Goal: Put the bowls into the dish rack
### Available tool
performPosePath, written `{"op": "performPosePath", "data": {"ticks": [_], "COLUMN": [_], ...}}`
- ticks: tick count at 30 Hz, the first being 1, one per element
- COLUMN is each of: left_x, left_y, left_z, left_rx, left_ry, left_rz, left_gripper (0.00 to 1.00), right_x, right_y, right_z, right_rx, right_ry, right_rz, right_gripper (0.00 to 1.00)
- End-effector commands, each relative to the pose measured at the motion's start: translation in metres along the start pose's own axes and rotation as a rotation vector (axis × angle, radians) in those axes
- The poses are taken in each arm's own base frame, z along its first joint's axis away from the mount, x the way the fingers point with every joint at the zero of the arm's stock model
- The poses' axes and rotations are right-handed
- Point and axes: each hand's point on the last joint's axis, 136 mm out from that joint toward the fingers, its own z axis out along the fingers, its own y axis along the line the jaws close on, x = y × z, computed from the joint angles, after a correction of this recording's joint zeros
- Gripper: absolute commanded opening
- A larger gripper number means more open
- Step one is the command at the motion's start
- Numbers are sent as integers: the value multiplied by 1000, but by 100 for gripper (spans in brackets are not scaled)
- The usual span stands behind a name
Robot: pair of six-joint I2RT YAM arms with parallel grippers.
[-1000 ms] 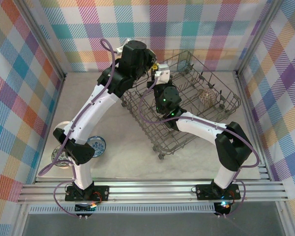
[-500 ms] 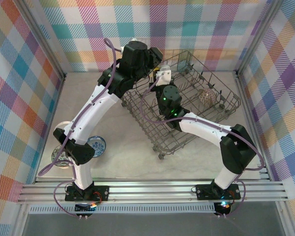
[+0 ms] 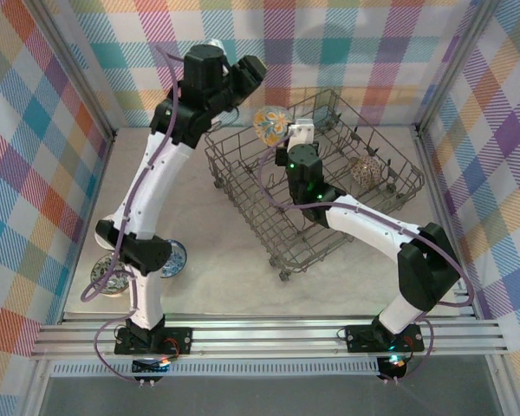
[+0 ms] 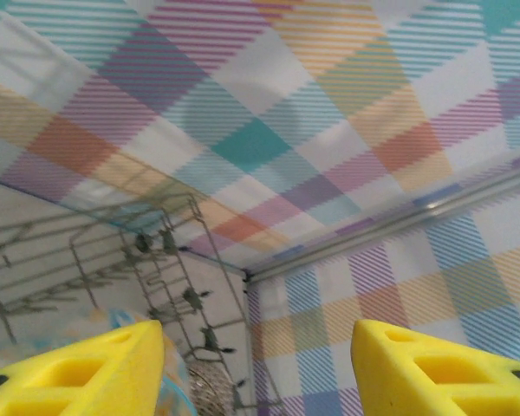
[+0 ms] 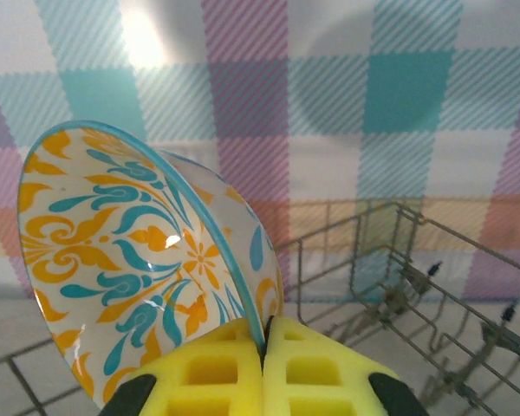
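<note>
Since the earlier frames, the left arm has swung up and back from the rack (image 3: 243, 195), and the left gripper (image 4: 256, 340) has spread its fingers; the orange-teal bowl (image 5: 139, 251) is now carried by the right gripper (image 5: 264, 336) alone. At the left of the table (image 3: 225, 251), observe a pale bowl (image 3: 104, 277) and, just beside it, a blue bowl (image 3: 175, 258), both lying flat and partly behind the left arm. The left gripper is raised near the back wall, its fingers released and holding nothing. To its right, the orange-teal bowl stands on edge over the rack's far left corner. The right gripper's fingers are clenched on that bowl's rim from below. Further right, a brown bowl (image 3: 367, 169) sits inside the rack near its right end.
</note>
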Motion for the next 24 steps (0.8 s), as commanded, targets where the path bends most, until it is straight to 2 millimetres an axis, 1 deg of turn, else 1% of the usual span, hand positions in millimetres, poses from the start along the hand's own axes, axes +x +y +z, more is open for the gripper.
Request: {"op": "performPosePath", "data": {"ticks": [1,2,5,6,8,11,13,16,19,21,24], "left_x": [-28,-37,-55,-59,-61,-56,-50,-43,-38,-32,-26], "left_y": [-4,2,20,28,41,61,81,105,121,129,139], "left_z": [0,0,-2,-2,-2,0,0,-2,-5,-5,-4], "left_rx": [106,103,96,84,70,66,20,-32,-43,-50,-52], "left_ry": [12,4,5,8,34,104,153,200,226,237,247], "left_rz": [52,69,132,153,194,242,276,315,328,352,377], "left_gripper": [59,60,60,60,60,60,60,60,61,61,61], "right_x": [-32,-34,-40,-42,-48,-56,-61,-62,-59,-54,-49], "right_y": [-21,-27,-48,-54,-66,-82,-96,-123,-147,-160,-172], "right_z": [-1,-1,-3,-3,-7,-13,-18,-24,-30,-33,-42], "right_rx": [82,105,174,197,241,306,356,419,462,491,526], "right_ry": [-18,-5,9,9,14,28,41,80,138,187,225], "right_rz": [33,12,-32,-46,-82,-195,-276,-347,-401,-449,-527], "right_gripper": [0,0,0,0,0,0,0,0,0,0,0]}}
